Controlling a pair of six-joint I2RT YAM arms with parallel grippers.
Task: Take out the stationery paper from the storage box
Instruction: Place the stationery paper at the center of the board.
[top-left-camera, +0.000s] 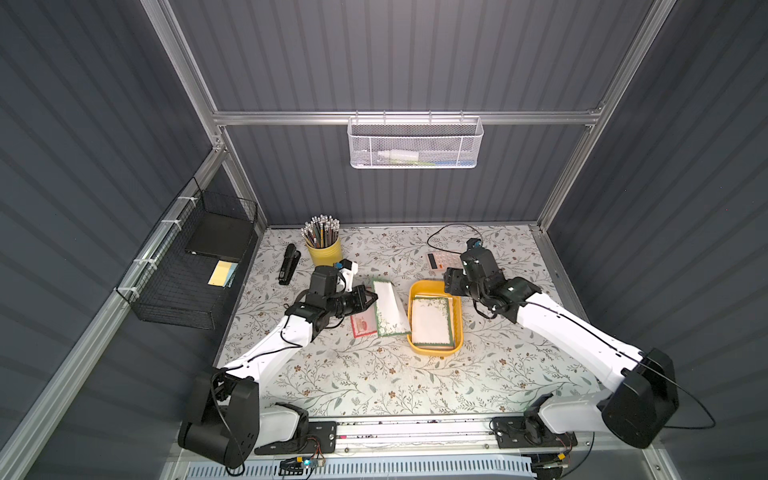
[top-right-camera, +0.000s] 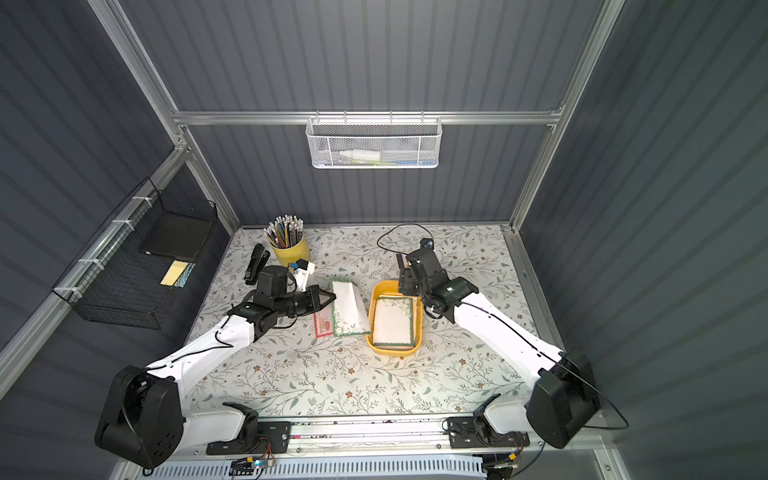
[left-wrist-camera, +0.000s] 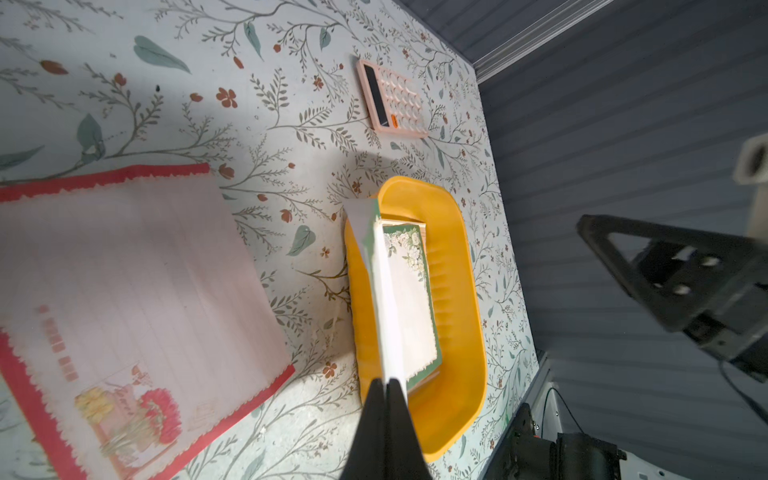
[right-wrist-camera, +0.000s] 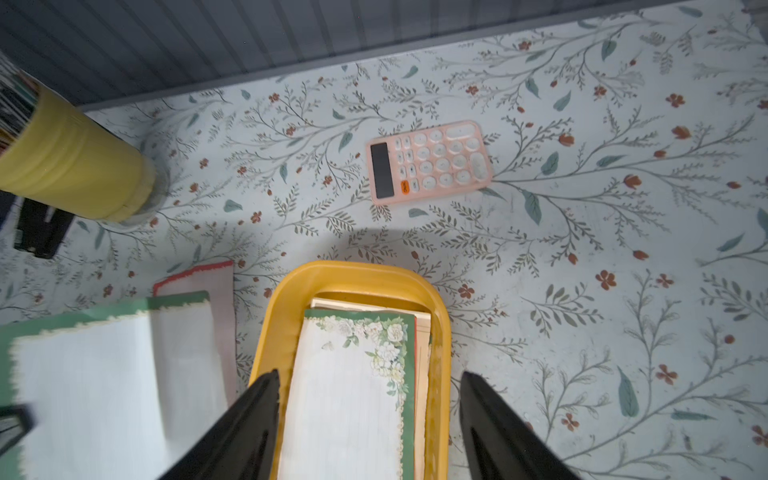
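Mid-unload: left gripper (top-left-camera: 371, 297) pinches a green-bordered sheet (top-left-camera: 390, 309) just beside the storage box (top-left-camera: 459, 328). The right gripper (right-wrist-camera: 370, 376) hangs spread over the stationery paper (top-left-camera: 432, 322) inside (several left, I'd guess). Next: lay that sheet on the tabletop (top-left-camera: 374, 374).

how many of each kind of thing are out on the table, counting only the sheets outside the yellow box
loose sheets: 2 (red-bordered sheet lying flat, green-bordered sheet pinched in the left gripper)
storage box: 1
pencil cup: 1
stapler: 1
calculator: 1
total: 6
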